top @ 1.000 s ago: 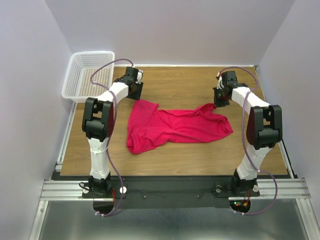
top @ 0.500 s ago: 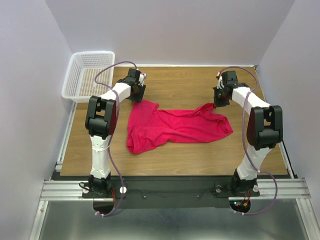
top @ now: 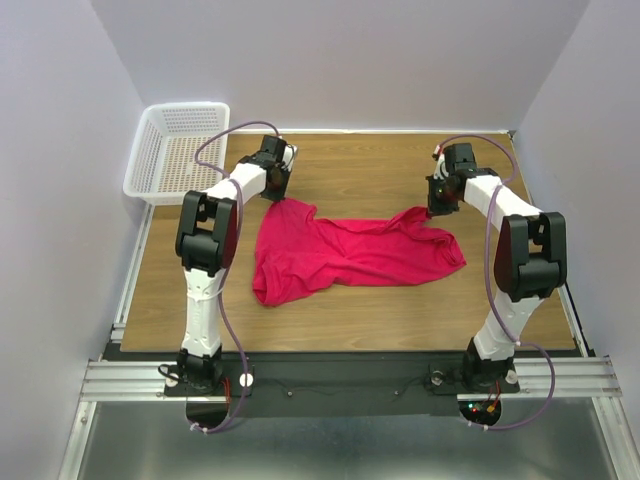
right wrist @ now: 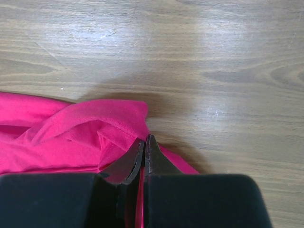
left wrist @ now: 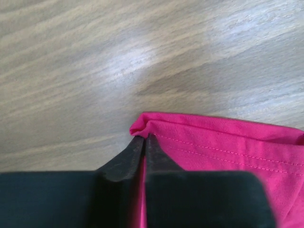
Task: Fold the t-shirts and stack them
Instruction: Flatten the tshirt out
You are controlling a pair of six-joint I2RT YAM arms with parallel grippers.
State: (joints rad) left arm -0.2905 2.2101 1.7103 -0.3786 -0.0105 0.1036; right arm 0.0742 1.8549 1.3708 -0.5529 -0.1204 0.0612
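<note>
The crimson t-shirt (top: 350,250) lies crumpled in the middle of the table (top: 360,160). The left gripper (left wrist: 144,137) is closed on its corner at 10 o'clock; the right gripper (right wrist: 144,140) seems pinched on the edge at 2 o'clock. Better to lift both together and stretch evenly

A white mesh basket (top: 175,150) sits at the far-left corner of the wooden table (top: 360,165).

White arms (top: 200,310), black joints (top: 205,238), seemingly purple cables (top: 240,124).
</note>
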